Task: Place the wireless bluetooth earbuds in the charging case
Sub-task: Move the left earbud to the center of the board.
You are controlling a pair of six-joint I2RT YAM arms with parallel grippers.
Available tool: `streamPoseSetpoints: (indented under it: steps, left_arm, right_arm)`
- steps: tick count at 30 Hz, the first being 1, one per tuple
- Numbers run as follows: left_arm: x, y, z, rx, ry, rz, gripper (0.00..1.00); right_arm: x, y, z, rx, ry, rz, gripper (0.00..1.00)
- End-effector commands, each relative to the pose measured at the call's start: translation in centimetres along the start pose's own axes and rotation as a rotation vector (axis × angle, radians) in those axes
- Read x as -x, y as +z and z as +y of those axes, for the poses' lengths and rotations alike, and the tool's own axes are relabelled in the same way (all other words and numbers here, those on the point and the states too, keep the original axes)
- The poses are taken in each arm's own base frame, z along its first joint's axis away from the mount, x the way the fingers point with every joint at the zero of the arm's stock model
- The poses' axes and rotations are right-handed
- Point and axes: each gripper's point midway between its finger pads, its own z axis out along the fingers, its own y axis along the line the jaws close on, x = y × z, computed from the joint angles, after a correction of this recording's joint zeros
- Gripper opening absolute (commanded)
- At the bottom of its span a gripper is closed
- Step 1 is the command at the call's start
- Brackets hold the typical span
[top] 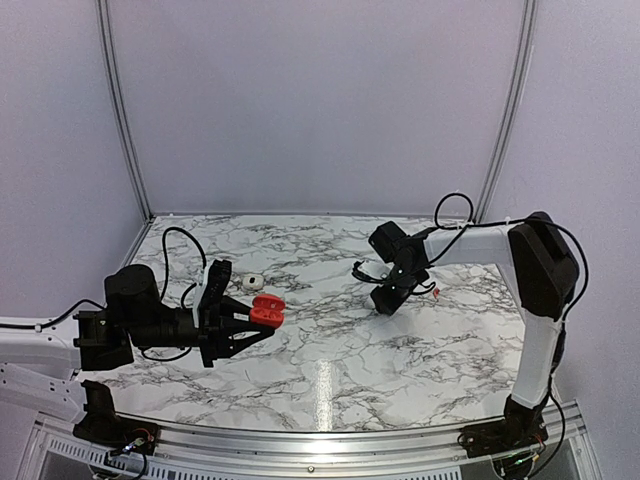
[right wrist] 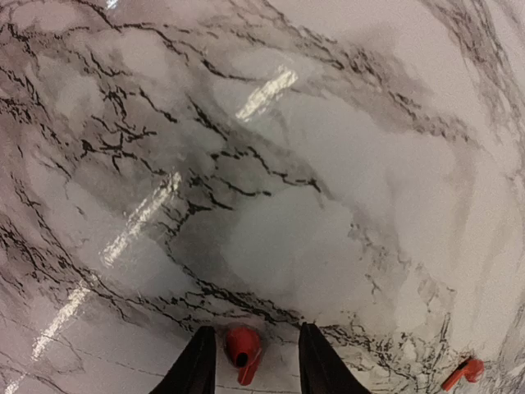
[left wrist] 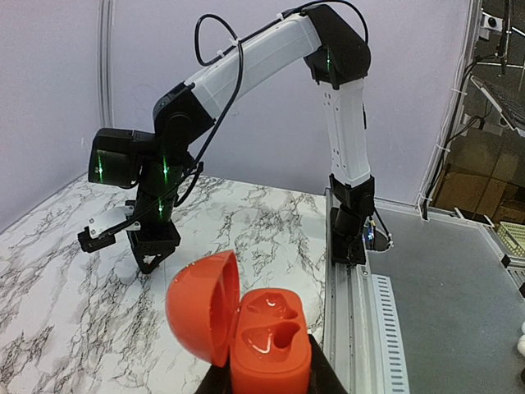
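My left gripper (top: 262,320) is shut on the red charging case (top: 268,306) and holds it above the table's left side. In the left wrist view the case (left wrist: 267,341) stands open, its lid (left wrist: 201,308) swung left and both sockets empty. My right gripper (right wrist: 255,332) is open and low over the marble, with one red earbud (right wrist: 243,349) on the table between its fingers, nearer the left finger. A second red earbud (right wrist: 463,372) lies to the right and also shows in the top view (top: 437,292). My right gripper (top: 388,298) hides the first earbud there.
A small white round object (top: 252,283) lies on the marble table (top: 330,350) just beyond my left gripper. Grey walls close the back and sides. A metal rail (top: 320,440) runs along the near edge, and the right arm's base (left wrist: 351,230) stands on it.
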Motion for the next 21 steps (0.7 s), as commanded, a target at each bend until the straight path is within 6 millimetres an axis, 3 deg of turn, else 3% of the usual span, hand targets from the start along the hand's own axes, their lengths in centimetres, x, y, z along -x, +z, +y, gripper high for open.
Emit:
streamPoseSetpoints:
  steps: [1,8,15,21]
  left_arm:
    - [1.3,0.0,0.0,0.004,0.028,-0.043,0.00]
    - [1.5,-0.3,0.1,0.018,0.038,-0.048,0.00]
    - [1.3,-0.2,0.1,0.017,0.040,-0.042,0.00]
    - [1.3,-0.3,0.2,0.022,0.046,-0.044,0.00]
  right_arm:
    - [2.5,-0.2,-1.7,-0.058,0.030,-0.042,0.31]
    - [2.7,-0.4,-1.6,-0.037,0.042,-0.031,0.30]
    - [3.2,-1.8,-0.9,0.009,0.077,-0.032,0.31]
    - [2.7,-1.6,-1.1,0.004,0.070,0.013,0.31]
